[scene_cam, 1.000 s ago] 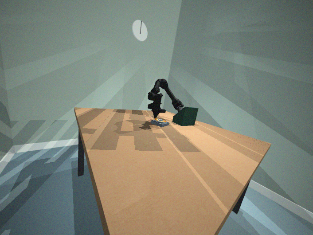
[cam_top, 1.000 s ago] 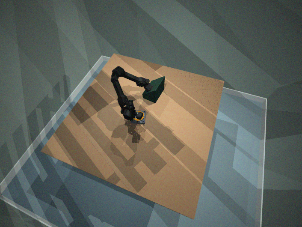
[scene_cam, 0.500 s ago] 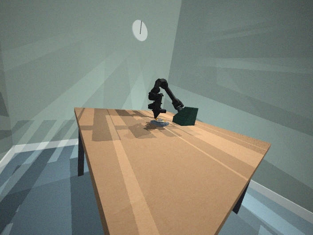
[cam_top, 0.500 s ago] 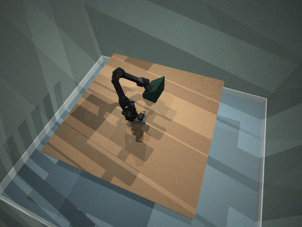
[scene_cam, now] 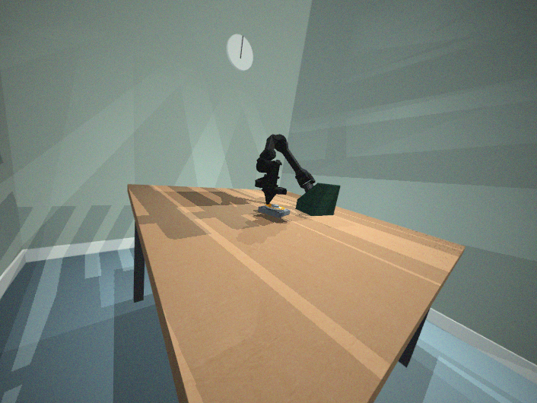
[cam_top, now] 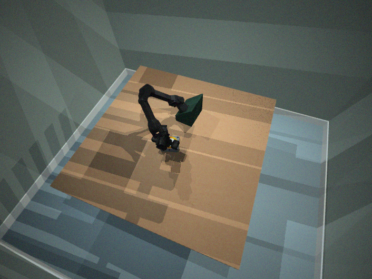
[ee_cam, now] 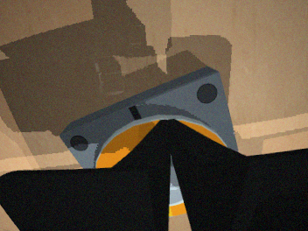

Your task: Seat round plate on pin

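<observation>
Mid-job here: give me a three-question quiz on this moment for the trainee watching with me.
1. True or false: the gripper has its fingers spread wide.
2. In the wrist view, what do the fingers mostly hide? A) the green block B) the orange plate C) the wall clock
3. Fill in: in the top view, the gripper is directly over the ____, not over the green block.

Key:
1. False. The fingers are shut, with only a thin slit between them and nothing held.
2. B. Only an arc of the orange plate shows on the grey base.
3. Plate; whether the tips touch it cannot be told.
</observation>
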`<state>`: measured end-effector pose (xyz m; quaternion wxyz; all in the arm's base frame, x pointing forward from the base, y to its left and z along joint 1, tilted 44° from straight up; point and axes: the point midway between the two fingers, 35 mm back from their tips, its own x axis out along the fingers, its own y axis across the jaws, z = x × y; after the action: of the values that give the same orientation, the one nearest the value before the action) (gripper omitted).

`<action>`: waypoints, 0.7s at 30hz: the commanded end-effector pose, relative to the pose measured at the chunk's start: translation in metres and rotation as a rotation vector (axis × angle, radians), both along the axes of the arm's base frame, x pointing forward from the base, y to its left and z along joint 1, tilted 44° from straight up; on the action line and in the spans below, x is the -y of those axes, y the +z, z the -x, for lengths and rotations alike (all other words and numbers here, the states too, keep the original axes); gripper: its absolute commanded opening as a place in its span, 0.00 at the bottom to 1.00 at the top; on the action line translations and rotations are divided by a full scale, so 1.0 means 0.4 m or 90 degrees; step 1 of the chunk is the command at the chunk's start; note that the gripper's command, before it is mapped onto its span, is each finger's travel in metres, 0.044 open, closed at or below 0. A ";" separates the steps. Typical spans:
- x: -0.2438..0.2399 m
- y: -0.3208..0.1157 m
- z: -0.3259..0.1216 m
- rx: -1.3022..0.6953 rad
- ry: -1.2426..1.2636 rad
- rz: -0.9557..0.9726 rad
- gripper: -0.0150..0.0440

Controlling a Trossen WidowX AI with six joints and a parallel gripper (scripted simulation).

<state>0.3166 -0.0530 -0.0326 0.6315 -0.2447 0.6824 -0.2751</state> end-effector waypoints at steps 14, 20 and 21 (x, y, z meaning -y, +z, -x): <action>-0.082 0.065 0.004 -0.002 0.000 -0.004 0.25; -0.068 0.046 0.005 -0.009 0.003 0.000 0.25; -0.068 0.046 0.005 -0.009 0.003 0.000 0.25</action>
<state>0.3147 -0.0263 -0.0138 0.6281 -0.2452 0.6857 -0.2742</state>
